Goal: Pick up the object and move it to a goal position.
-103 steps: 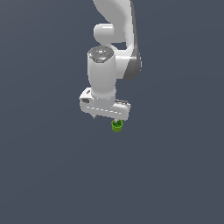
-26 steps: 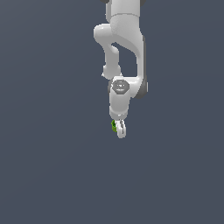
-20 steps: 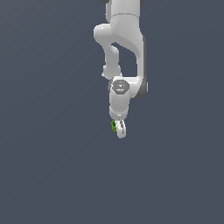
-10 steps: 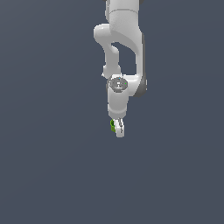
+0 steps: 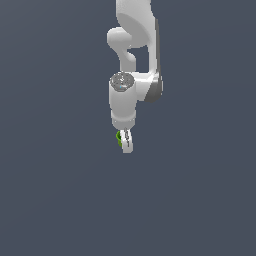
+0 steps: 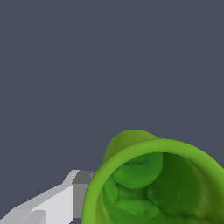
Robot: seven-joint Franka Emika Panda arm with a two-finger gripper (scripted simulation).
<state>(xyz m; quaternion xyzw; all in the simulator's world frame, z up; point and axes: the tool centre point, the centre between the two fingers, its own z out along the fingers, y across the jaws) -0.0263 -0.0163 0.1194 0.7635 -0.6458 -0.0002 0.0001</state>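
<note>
Claw [image 5: 127, 142] pointing straight down below the white arm [image 5: 135, 60], seen nearly edge-on in the exterior view, fingers drawn close together. Green cup [image 5: 120, 137] wedged between them, only a sliver showing on the exterior view's left of the near finger. Held clear of anything beneath: nothing but flat grey ground [image 5: 60, 200] all round, no contact visible under the cup. In the wrist view, cup [image 6: 153, 183] fills the near field, open mouth toward the lens, darker lumpy interior visible, rim thick and rounded; one pale finger [image 6: 48, 203] pressed against its outer wall, the opposite finger out of frame. Closed on the cup, then, as far as both views allow. No goal marker visible in either view, so distance left to travel not judged; carrying phase, most likely. Risks from here: grip on a curved, smooth wall, so a sharp swing or abrupt stop could let the cup twist or slide down between the pads. Cup sits off to one side of the fingers in the exterior view, perhaps pinched off-centre; that would favour rotation under its own weight. Hollow wall may also take squeeze poorly. Release before settling at the goal would drop it, with a roll likely on a round side.
</note>
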